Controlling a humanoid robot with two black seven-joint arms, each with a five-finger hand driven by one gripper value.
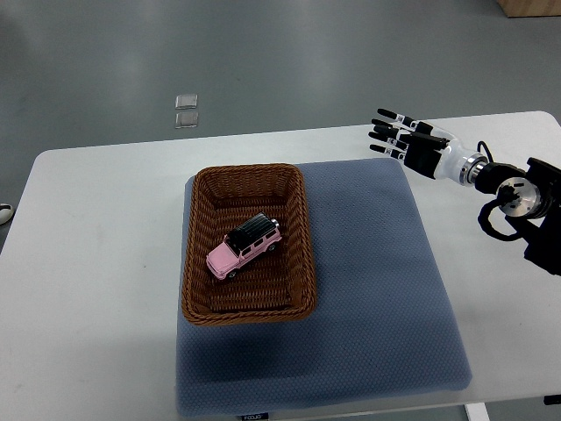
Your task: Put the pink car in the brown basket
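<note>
Pink car point(244, 248) lies inside brown basket point(248, 244); right hand point(408, 140) empty, fingers spread, near worktop's far right edge.
Car judged light, rigid, smooth; pinch across its sides.

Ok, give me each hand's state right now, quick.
Left hand: not in view.
Right hand: open, fingers spread, holding nothing, at the grey mat's far right corner. The pink toy car lies in the brown wicker basket.

blue mat point(377, 289), white table point(96, 263), grey floor point(263, 53)
</note>
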